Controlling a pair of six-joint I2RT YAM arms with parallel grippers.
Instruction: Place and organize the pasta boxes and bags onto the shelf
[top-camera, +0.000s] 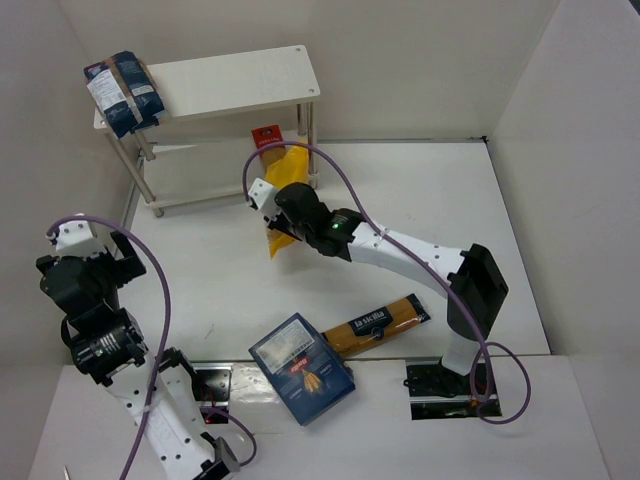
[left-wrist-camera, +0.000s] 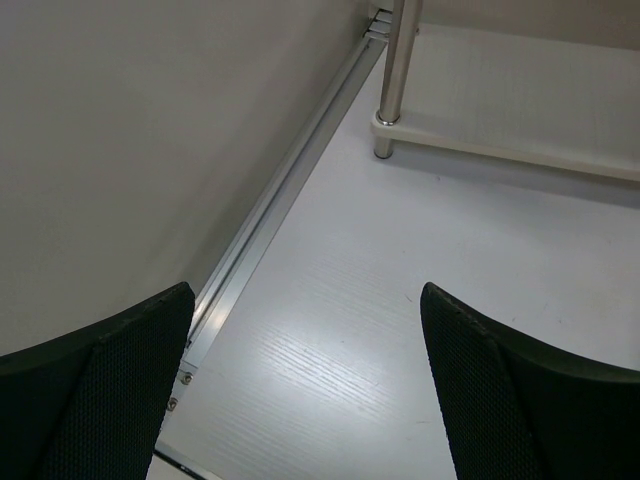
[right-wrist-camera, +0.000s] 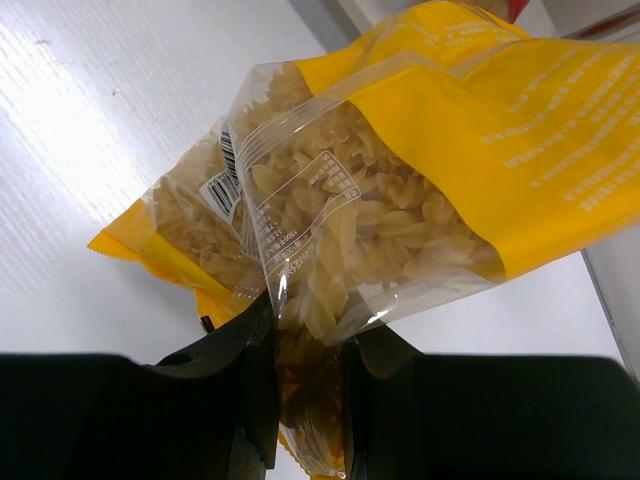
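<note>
R gripper (right-wrist-camera: 305, 345) pinches yellow bag (right-wrist-camera: 420, 150) near its middle; long axis runs near-to-far, far end twd shelf (top-camera: 230, 80). Clear window, spiral pasta, barcode label. L gripper (left-wrist-camera: 308, 350) spread wide.

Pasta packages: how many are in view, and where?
6: two dark blue bags on the shelf's top board; a yellow fusilli bag in the right end effector; a red pack beyond it; a blue box and an orange-and-navy spaghetti pack on the table. Others may be hidden.
</note>
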